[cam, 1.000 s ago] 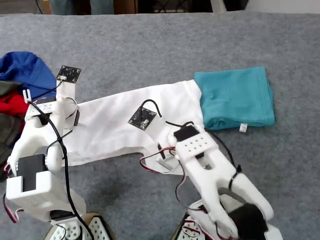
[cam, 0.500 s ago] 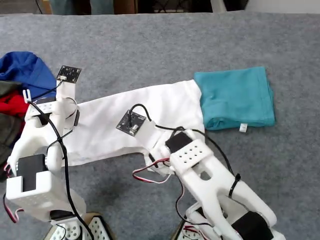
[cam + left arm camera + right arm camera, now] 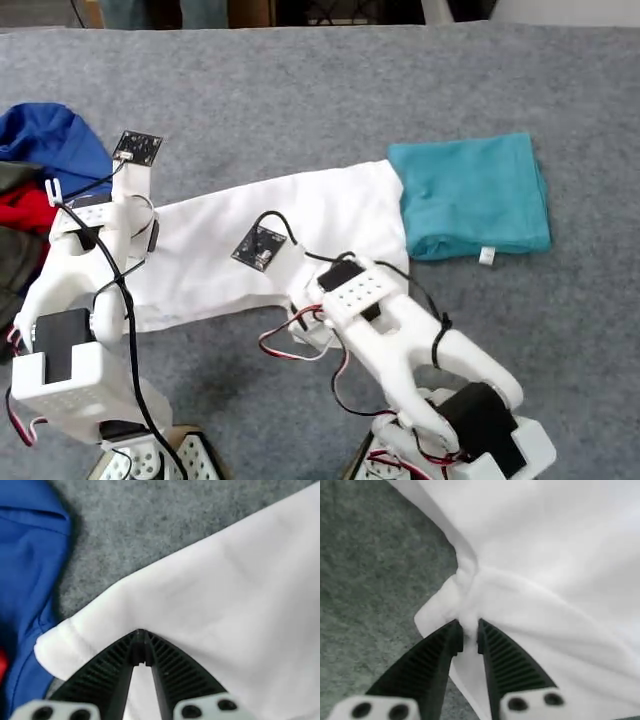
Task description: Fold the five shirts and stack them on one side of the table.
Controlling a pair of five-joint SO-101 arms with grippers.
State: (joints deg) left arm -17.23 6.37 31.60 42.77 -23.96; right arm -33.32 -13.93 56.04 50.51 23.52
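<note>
A white shirt (image 3: 200, 255) lies spread across the middle of the grey table. In the left wrist view my left gripper (image 3: 141, 652) is shut on the white shirt (image 3: 225, 595) close to its corner, beside a blue shirt (image 3: 25, 555). In the right wrist view my right gripper (image 3: 468, 630) is shut on a bunched fold of the white shirt (image 3: 545, 555) at its near edge. A folded teal shirt (image 3: 470, 190) lies to the right, touching the white shirt's end.
A heap of unfolded shirts sits at the table's left edge: blue (image 3: 50, 140), red (image 3: 25, 210) and a dark one (image 3: 12, 260). Bare grey table (image 3: 300, 90) stretches behind the white shirt and at the front right.
My right arm has shifted to the left along the white shirt's near edge, its gripper still on the fabric. The left arm has stayed put.
</note>
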